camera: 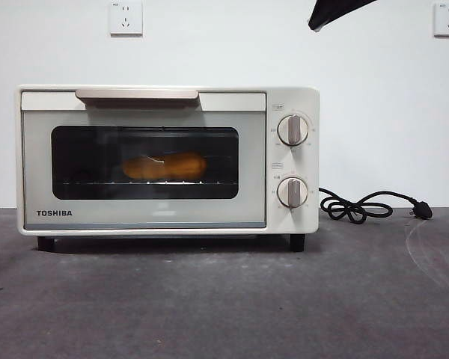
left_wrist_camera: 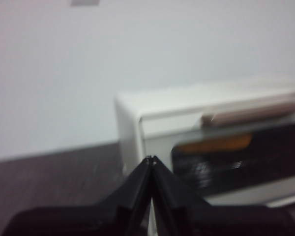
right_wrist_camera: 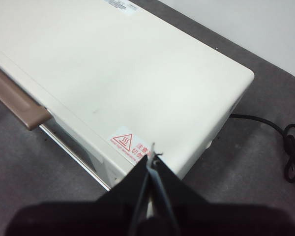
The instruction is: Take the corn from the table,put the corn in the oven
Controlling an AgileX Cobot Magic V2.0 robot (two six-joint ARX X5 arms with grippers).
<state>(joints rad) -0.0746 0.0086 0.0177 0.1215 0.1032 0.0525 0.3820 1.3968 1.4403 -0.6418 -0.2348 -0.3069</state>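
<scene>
The cream-white TOSHIBA oven [camera: 165, 161] stands on the dark grey table [camera: 224, 299] with its door closed. Through the dark glass window the yellow-orange corn [camera: 165, 166] lies on the rack inside; it shows as an orange blur behind the glass in the left wrist view [left_wrist_camera: 216, 143]. My left gripper [left_wrist_camera: 151, 160] is shut and holds nothing, off the oven's [left_wrist_camera: 152, 118] corner. My right gripper [right_wrist_camera: 152, 152] is shut and empty, a little above the oven's top [right_wrist_camera: 113, 73] near its warning sticker. One black arm tip [camera: 337, 11] shows at the top edge of the front view.
A black cord [camera: 359, 206] with its plug lies coiled on the table to the right of the oven, also seen in the right wrist view as the cord [right_wrist_camera: 290, 147]. Two wall sockets [camera: 126, 16] sit on the white wall behind. The beige handle [right_wrist_camera: 14, 101] juts from the door.
</scene>
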